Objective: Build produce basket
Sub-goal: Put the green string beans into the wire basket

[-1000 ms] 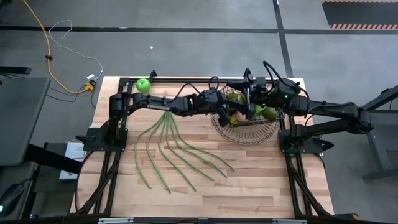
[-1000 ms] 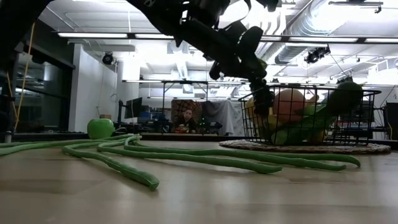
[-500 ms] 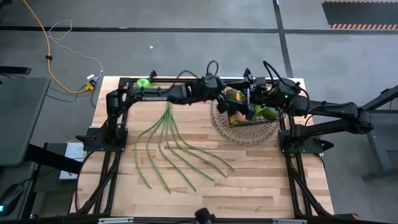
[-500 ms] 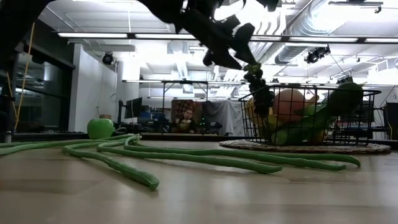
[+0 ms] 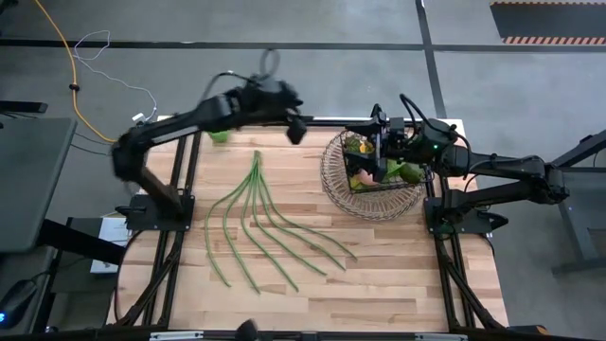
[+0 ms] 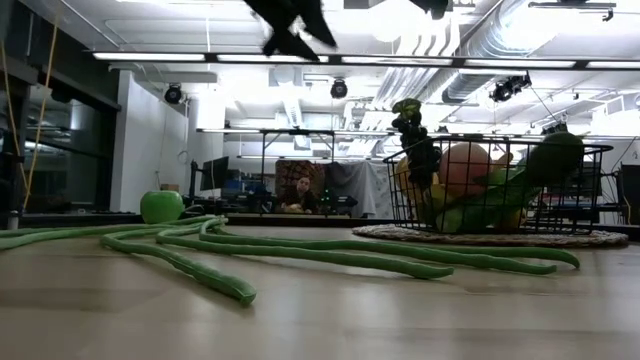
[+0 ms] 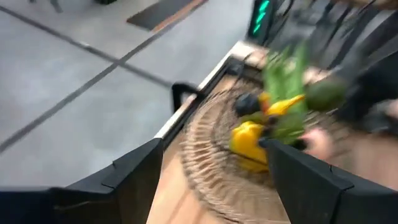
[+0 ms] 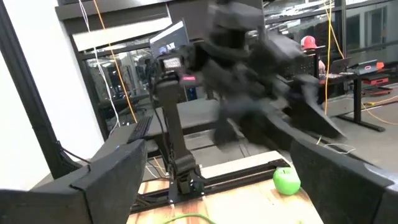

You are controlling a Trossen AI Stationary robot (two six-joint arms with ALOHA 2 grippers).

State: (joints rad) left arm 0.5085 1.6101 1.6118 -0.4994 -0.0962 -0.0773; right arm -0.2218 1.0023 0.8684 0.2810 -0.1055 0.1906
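The wire basket [image 5: 371, 189] stands at the table's far right on a round woven mat. It holds a pink peach [image 6: 465, 168], yellow fruit [image 7: 250, 138] and green produce. Dark grapes [image 6: 414, 140] sit at its left rim. Long green beans [image 5: 265, 223] lie fanned out on the table's middle. A green apple [image 6: 161, 206] rests at the far left. My left gripper [image 5: 295, 130] hangs open and high over the far edge, between apple and basket, with nothing between its fingers [image 7: 137, 180]. My right gripper [image 5: 379, 156] is open above the basket.
The black frame rail [image 5: 322, 121] runs along the table's far edge under my left gripper. The near half of the wooden table [image 5: 312, 303] bears only the bean tips. A person sits in the room behind the table [image 6: 296, 192].
My left gripper has drawn back from the basket's left rim, risen high and swung toward the table's far left. The dark grapes stay at the basket's rim where it was. My right arm has kept still.
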